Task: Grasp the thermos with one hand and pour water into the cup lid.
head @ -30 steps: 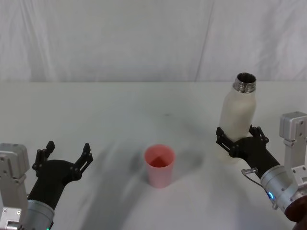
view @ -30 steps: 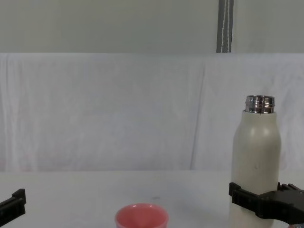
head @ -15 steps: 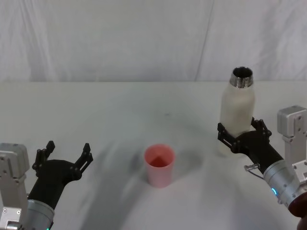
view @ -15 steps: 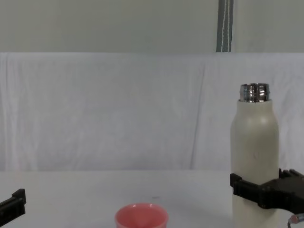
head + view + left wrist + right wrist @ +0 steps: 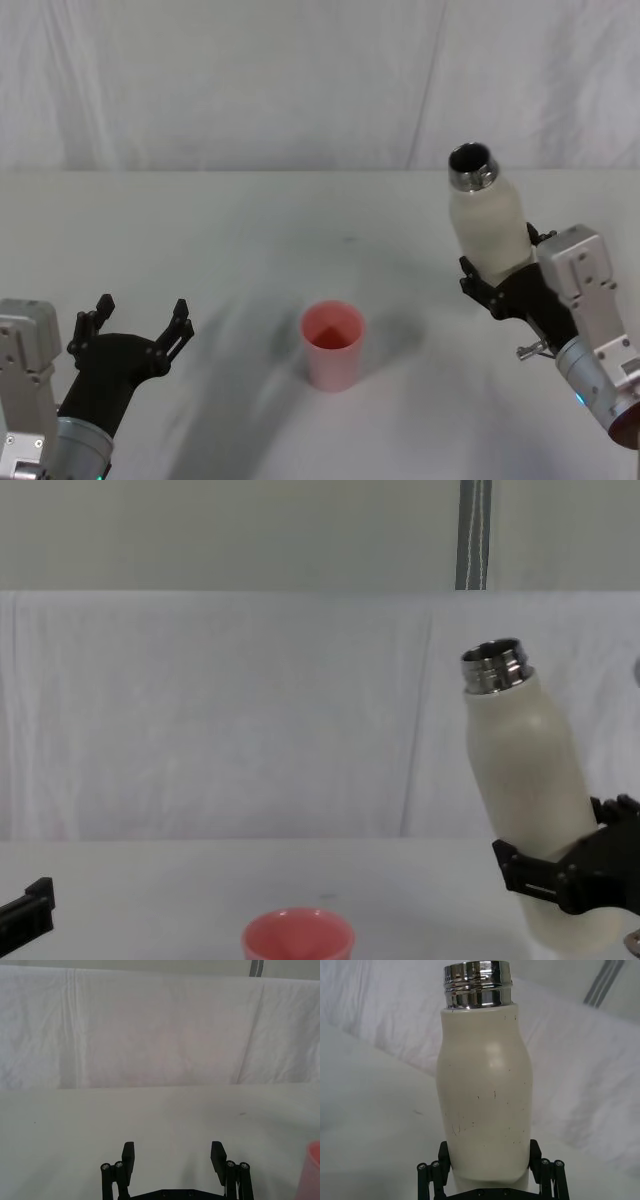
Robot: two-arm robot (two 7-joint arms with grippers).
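Cream-white thermos point(image 5: 487, 225), clamped low on its body by the right gripper point(image 5: 503, 281), has lifted & tipped its neck toward the pink cup lid point(image 5: 333, 344) well apart at table centre, so pouring's begun prep; left gripper point(image 5: 134, 330) idle, jaws wide, empty.

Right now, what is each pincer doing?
Left pincer: open, holding nothing, low over the table.
Right pincer: shut on the thermos, lifted and tilted toward the cup lid.
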